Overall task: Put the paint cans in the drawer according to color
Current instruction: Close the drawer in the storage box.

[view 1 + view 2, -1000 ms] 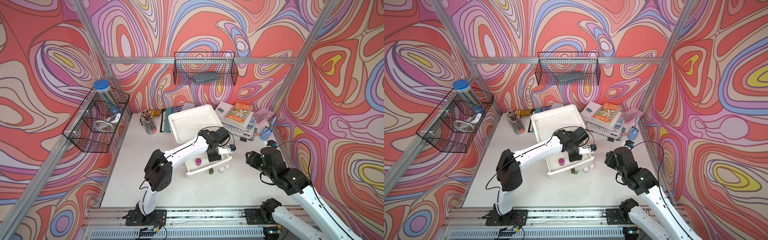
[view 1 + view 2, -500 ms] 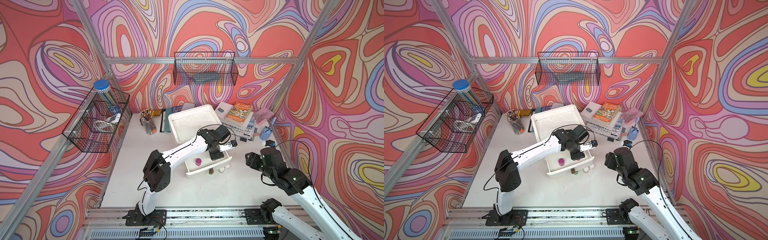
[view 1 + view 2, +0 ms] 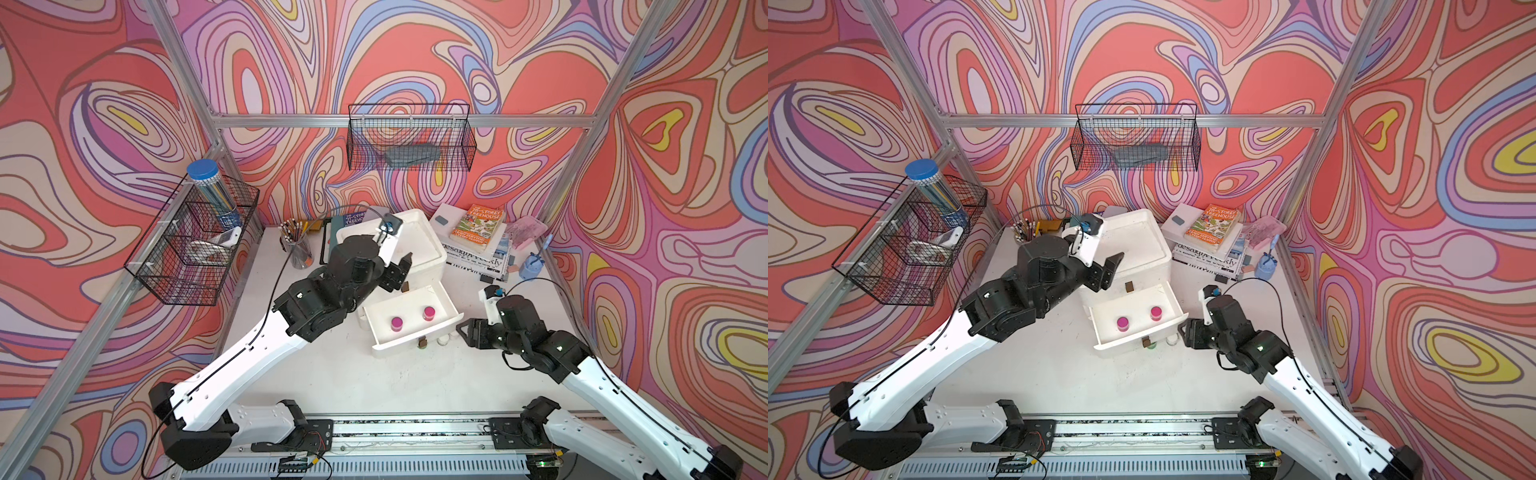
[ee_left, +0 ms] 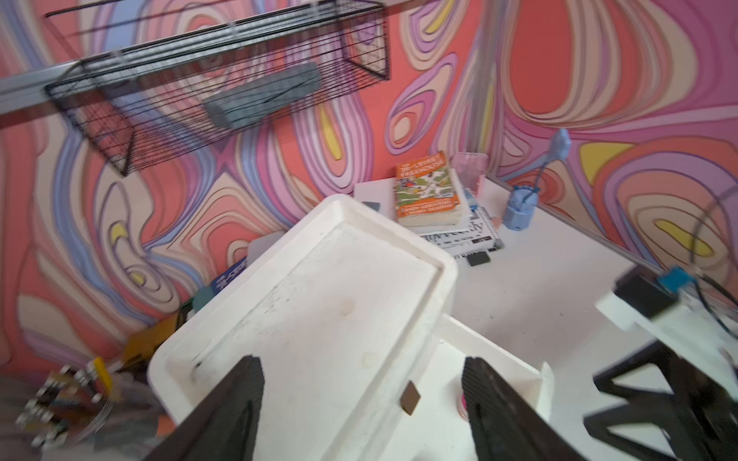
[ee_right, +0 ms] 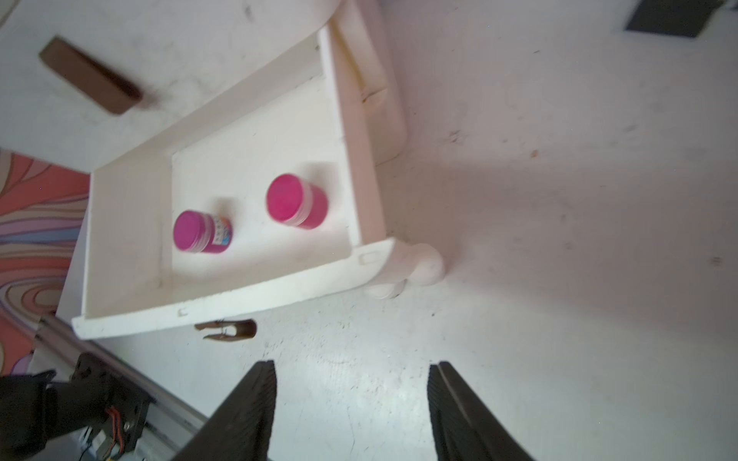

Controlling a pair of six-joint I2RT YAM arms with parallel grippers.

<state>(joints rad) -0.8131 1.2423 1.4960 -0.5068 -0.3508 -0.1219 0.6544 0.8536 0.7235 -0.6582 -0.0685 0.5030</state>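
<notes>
Gone up and back since a second ago: left gripper, then low over the drawer, now high next to the top of the white chest. Opened up too. Fingers spread wide now, with nothing between them, touching nothing.

Down in the drawer: first magenta can and second magenta can, both standing up, side by side, not touching. Only one there to see before.

As for the right gripper: low over the table, close to the drawer's front corner, fingers apart, holding nothing.

On the table, just under the drawer's front edge: small white round thing, maybe a white can, too tiny to tell. Little green bit right beside it.
</notes>
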